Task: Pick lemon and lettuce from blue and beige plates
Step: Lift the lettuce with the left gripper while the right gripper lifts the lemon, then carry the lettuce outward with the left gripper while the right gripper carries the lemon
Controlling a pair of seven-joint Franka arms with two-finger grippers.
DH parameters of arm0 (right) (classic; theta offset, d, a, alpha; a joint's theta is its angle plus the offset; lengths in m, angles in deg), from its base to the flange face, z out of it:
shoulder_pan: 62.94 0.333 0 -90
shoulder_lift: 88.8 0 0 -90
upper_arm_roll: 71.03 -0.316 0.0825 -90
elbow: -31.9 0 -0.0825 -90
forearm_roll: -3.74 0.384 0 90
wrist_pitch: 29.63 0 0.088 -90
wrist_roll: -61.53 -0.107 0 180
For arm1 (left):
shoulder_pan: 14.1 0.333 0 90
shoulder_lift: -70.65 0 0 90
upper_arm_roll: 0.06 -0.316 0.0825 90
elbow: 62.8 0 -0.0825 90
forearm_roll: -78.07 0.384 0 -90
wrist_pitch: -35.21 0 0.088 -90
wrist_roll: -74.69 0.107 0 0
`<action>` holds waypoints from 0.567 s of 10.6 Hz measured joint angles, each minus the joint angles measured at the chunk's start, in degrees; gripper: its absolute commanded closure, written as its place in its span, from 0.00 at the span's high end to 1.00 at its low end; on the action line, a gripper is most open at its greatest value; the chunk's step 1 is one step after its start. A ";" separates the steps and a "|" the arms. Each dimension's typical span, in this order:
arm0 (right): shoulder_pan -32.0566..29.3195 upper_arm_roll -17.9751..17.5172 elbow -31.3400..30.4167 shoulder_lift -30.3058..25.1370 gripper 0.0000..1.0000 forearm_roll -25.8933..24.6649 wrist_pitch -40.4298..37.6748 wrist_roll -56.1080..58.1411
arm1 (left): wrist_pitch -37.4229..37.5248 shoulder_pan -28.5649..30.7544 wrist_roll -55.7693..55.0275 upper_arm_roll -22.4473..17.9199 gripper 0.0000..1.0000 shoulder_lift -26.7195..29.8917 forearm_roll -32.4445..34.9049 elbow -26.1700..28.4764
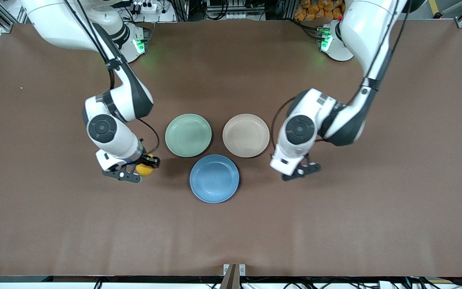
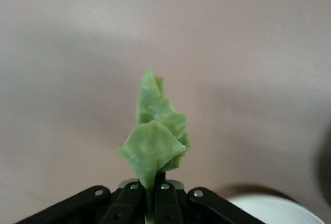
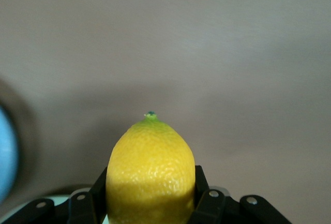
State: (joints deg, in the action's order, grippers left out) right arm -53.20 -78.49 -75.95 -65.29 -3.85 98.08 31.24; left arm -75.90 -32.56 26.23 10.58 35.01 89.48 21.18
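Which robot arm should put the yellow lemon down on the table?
The right arm. The right gripper already holds the oval yellow lemon, over bare brown table beside the mint-green plate. The left gripper is shut on the wrinkly green lettuce leaf.

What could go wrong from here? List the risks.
1. The left gripper pinches the lettuce only at its thin stem end; the floppy leaf might slip out.
2. The right gripper clamps the lemon across its rounded, smooth sides, so it might squirt free and roll on the table.
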 measured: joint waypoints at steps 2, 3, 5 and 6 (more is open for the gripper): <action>-2.51 1.18 -6.47 -4.09 0.00 -0.19 2.10 7.47 | 0.00 4.99 7.74 -0.06 0.00 0.59 0.71 -0.06; -3.62 1.64 -9.48 -6.14 0.00 -0.26 3.39 11.02 | 0.00 7.46 12.24 -0.09 0.00 0.97 0.73 -0.06; -5.31 4.25 -14.08 -8.82 0.00 -0.28 6.07 18.19 | 0.00 11.93 21.10 -0.09 0.00 1.11 0.74 -0.03; -6.14 6.09 -15.75 -8.99 0.00 -0.29 9.38 22.08 | 0.00 13.90 25.31 -0.08 0.00 1.09 0.74 0.06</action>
State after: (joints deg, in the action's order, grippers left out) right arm -59.34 -72.40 -91.70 -74.29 -4.14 107.46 53.31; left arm -75.90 -18.65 51.54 10.50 36.10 90.22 21.23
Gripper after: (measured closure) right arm 0.352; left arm 0.956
